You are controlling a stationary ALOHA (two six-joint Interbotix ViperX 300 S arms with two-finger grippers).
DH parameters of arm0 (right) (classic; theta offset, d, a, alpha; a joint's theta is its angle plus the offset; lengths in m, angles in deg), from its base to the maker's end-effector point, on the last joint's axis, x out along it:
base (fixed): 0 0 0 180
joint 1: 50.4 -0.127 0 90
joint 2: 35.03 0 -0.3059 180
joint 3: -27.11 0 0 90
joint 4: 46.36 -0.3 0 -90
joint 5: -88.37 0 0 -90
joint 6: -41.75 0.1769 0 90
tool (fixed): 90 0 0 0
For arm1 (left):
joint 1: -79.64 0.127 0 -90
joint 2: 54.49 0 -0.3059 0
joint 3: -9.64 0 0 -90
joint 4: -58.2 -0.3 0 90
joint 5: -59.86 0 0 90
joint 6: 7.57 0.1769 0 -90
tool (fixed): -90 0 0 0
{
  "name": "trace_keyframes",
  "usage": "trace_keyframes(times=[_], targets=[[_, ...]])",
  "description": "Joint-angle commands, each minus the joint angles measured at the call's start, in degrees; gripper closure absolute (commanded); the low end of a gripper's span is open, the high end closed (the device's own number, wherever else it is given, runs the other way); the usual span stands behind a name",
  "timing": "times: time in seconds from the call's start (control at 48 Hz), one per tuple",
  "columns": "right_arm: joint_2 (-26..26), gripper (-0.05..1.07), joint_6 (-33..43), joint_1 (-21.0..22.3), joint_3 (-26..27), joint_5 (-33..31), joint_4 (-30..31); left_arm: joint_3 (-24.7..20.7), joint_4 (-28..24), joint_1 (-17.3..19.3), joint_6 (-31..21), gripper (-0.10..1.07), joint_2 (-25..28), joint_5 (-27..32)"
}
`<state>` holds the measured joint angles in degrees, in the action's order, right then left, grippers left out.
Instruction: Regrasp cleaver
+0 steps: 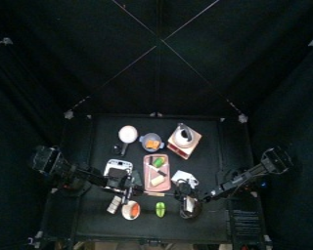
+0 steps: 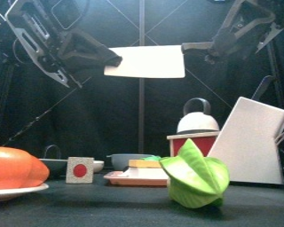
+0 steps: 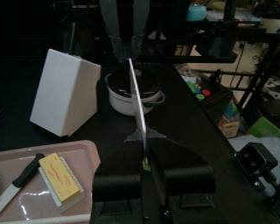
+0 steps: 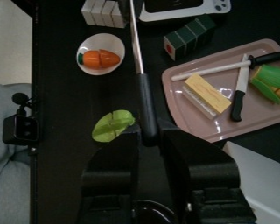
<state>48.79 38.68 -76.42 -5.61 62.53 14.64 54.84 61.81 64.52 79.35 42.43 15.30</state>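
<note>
Your right gripper (image 2: 106, 64) is clamped on the cleaver (image 2: 151, 61) handle; the blade's far end sits between the left gripper's (image 2: 211, 51) parted jaws

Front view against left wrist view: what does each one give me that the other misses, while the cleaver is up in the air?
Only the front view: the cleaver's broad flat side, the carrot on its plate, and the green fruit. Only the left wrist view: the cleaver edge-on, and a knife lying on the pink tray. Both show the cleaver, the white knife block and the tray.
</note>
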Motion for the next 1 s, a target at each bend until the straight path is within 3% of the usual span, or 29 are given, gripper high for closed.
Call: trace_keyframes(times=[0.0, 0.25, 0.354, 0.458, 0.521, 0.625, 0.792, 0.812, 0.833, 0.979], targets=[[-0.26, 0.33, 0.0, 0.09, 1.14, 0.62, 0.18, -0.88, -0.18, -0.18, 0.09, 0.59, -0.44, -0.35], [-2.29, 0.21, 0.09, -2.37, 2.29, 1.67, -5.01, -0.97, -0.18, -0.18, 0.09, 0.59, -0.53, 0.35], [-4.13, 0.2, -0.18, -2.46, 4.04, 3.25, -13.62, -0.88, -0.18, -0.18, 0.09, 0.59, -0.44, 0.35], [-5.89, 0.2, -0.09, -1.05, 6.42, 4.22, -26.1, -0.97, -0.18, -0.18, 0.09, 0.59, -0.44, 0.44], [-6.77, 0.21, -0.53, 2.29, 7.65, 3.69, -36.12, -0.97, -0.18, -0.26, 0.09, 0.59, -0.44, 0.35], [-8.17, 0.21, -2.2, 6.33, 8.88, 0.18, -46.14, -0.97, -0.26, -0.26, 0.09, 0.59, -0.53, 0.62], [-11.69, 0.21, -10.28, 13.97, 11.95, -16.17, -58.1, -0.97, -0.26, -0.18, 0.09, 0.59, -0.97, 1.32], [-11.95, 0.21, -11.69, 15.38, 12.57, -18.19, -59.41, -0.97, -0.26, -0.18, 0.09, 0.59, -1.05, 1.32], [-12.39, 0.21, -17.93, 20.3, 14.33, -22.76, -63.46, -0.97, -0.18, -0.26, 0.09, 0.59, -0.97, 1.32], [-9.76, 0.21, -25.14, 29.18, 15.38, -29.71, -71.81, -0.97, -0.18, -0.26, 0.09, 0.59, -1.05, 1.32]])
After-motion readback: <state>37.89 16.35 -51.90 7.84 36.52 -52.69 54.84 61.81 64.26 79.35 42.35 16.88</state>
